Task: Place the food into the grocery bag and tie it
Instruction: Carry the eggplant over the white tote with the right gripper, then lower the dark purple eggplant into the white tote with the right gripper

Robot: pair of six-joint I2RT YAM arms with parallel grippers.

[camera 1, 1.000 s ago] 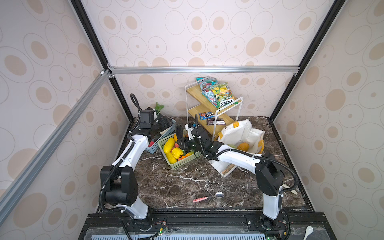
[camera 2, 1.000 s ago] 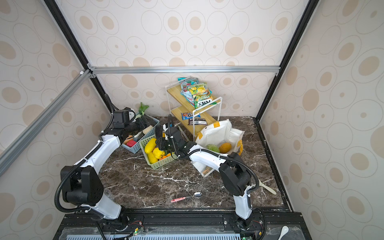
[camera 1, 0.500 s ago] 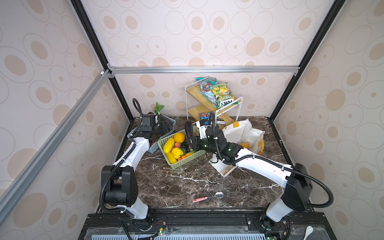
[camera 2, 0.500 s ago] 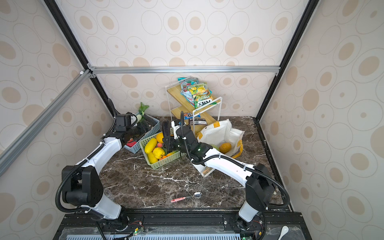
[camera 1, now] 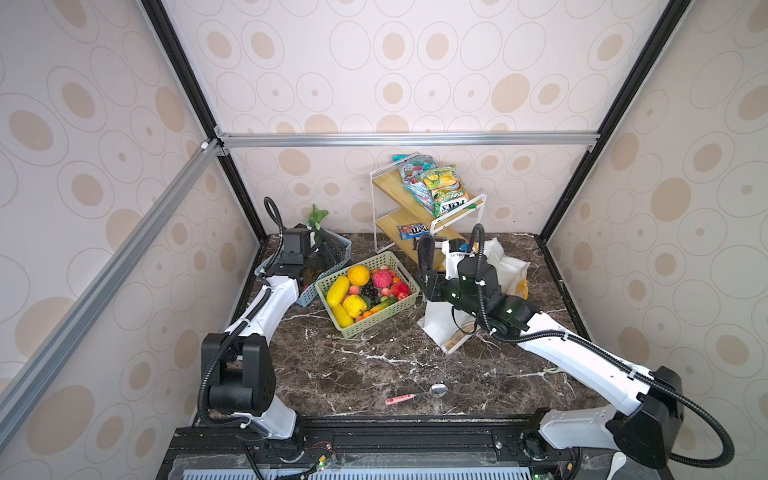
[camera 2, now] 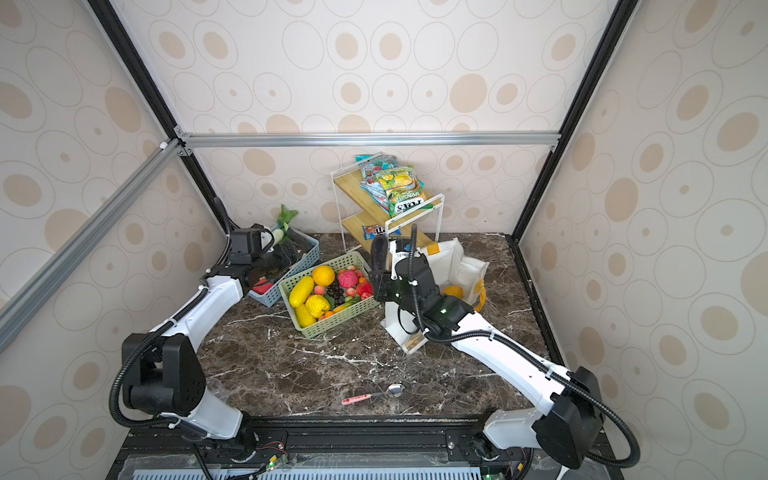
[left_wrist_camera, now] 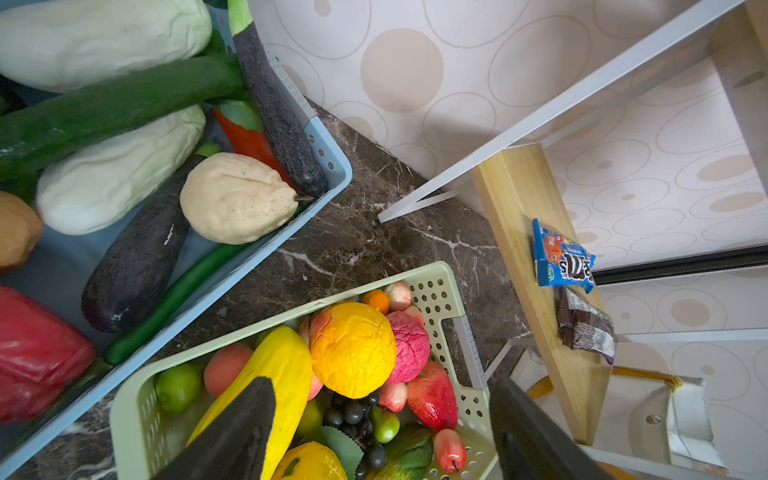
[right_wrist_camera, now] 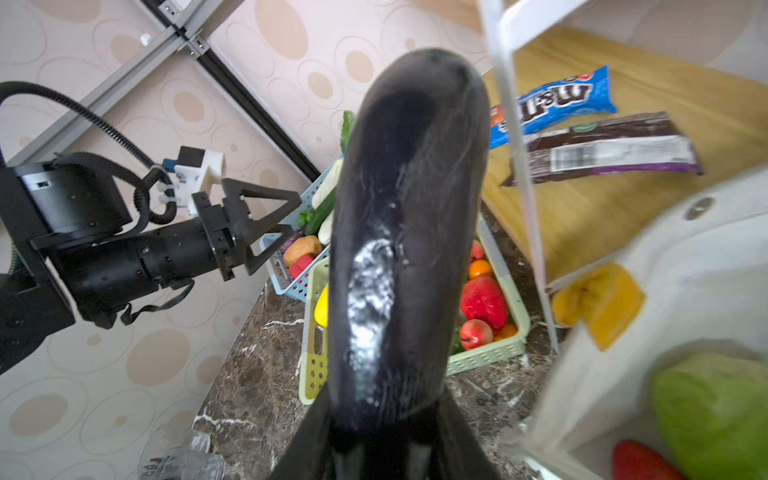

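Observation:
My right gripper (camera 1: 425,275) is shut on a dark purple eggplant (camera 1: 426,252) (right_wrist_camera: 407,228) that stands upright, held by its lower end at the left edge of the white grocery bag (camera 1: 509,266) (camera 2: 457,262). Inside the bag lie a light-green cabbage (right_wrist_camera: 715,399), a red piece (right_wrist_camera: 640,461) and an orange piece (camera 2: 453,291). More food fills the green basket (camera 1: 374,325) and the blue basket (camera 1: 307,297). My left gripper (left_wrist_camera: 382,432) (right_wrist_camera: 270,220) hangs open above the baskets with nothing between its fingers.
A white-and-wood rack (camera 1: 415,216) with snack bags stands at the back, close behind the bag and the eggplant. A spoon with a pink handle (camera 1: 415,395) lies near the front edge. A clear plastic cup (camera 2: 216,388) sits by the left arm's base.
My right gripper has carried the eggplant from above the green basket right to the bag's edge. The left gripper has barely shifted and stays open.

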